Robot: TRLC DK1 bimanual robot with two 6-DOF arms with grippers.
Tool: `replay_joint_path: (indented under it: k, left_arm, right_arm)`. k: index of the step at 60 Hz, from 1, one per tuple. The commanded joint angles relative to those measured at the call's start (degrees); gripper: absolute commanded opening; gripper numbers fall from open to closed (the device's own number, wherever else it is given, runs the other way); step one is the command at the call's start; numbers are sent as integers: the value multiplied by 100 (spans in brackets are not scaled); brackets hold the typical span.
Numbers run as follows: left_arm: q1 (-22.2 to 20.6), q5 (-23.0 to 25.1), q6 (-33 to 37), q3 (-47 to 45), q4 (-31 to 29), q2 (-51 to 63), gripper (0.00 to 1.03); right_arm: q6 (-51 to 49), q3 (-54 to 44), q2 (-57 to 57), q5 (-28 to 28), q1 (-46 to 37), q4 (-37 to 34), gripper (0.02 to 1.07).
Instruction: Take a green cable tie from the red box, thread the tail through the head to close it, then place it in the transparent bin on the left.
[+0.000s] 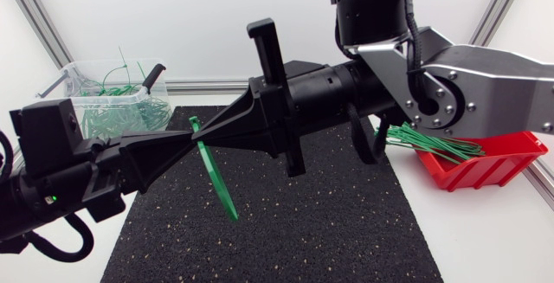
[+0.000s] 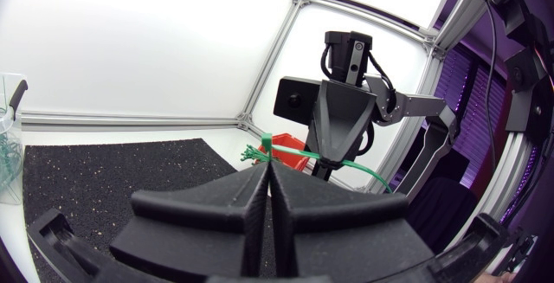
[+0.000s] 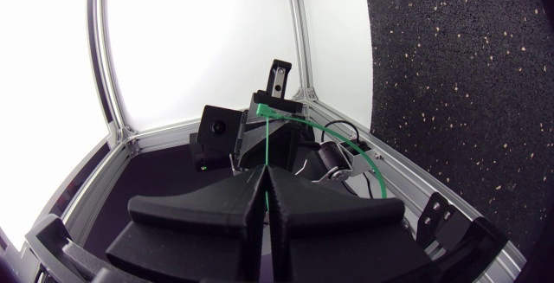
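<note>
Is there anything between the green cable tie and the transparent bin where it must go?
Nothing visible stands between them. The green cable tie hangs over the black mat, held by the left pincer and right pincer; the transparent bin stands beyond the mat's corner.

This is a robot lab. A left arm point(image 1: 52, 188) and a right arm point(image 1: 485, 84), both robot arms, work over a white worktop point(image 1: 485, 231) with a black mat point(image 1: 303, 222). White walls point(image 1: 216, 23) and metal bars point(image 1: 39, 23) close it in. A red box point(image 1: 485, 166) and a clear bin point(image 1: 86, 101) hold parts.
</note>
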Motion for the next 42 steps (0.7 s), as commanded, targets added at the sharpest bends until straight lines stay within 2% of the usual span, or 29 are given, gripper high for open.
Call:
replay_joint_path:
  k: [1, 42]
  left_arm:
    - [-63, 40, -90, -113, 34, -46, 3]
    - [95, 31, -55, -131, 192, 191, 3]
  right_arm:
    - [165, -136, 55, 55, -46, 114, 7]
    - [174, -162, 11, 64, -81, 149, 7]
